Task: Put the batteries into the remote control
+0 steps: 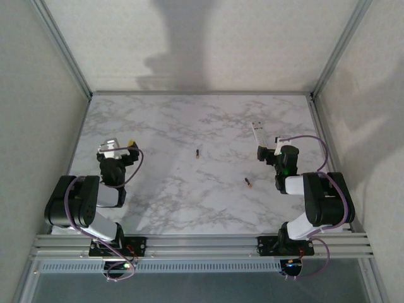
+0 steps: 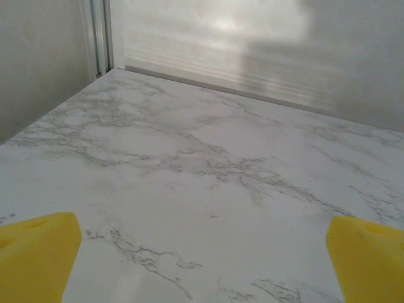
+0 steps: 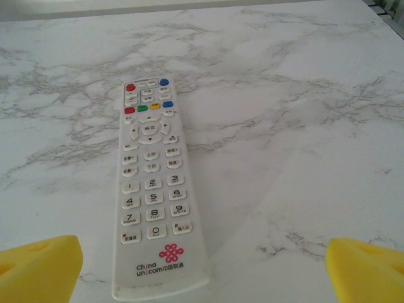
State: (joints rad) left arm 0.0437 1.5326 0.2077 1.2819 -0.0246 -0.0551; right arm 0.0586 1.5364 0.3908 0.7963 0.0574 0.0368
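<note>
Right wrist view: the flat white remote control [image 3: 153, 189] lies buttons-up on the smooth marble tabletop [image 3: 303, 126], its near end between the right end effector's [image 3: 203, 268] wide-apart yellow pads [image 3: 366, 265]. The left end effector [image 2: 202, 259] is wide too. Two tiny round batteries [image 1: 197, 153] [image 1: 248, 182] lie apart mid-tabletop.

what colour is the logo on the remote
Red logo on the remote control; right wrist view shows it best.

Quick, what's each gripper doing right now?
Left gripper: open, empty.
Right gripper: open, empty; slim white rectangular remote control lies face-up ahead.
</note>
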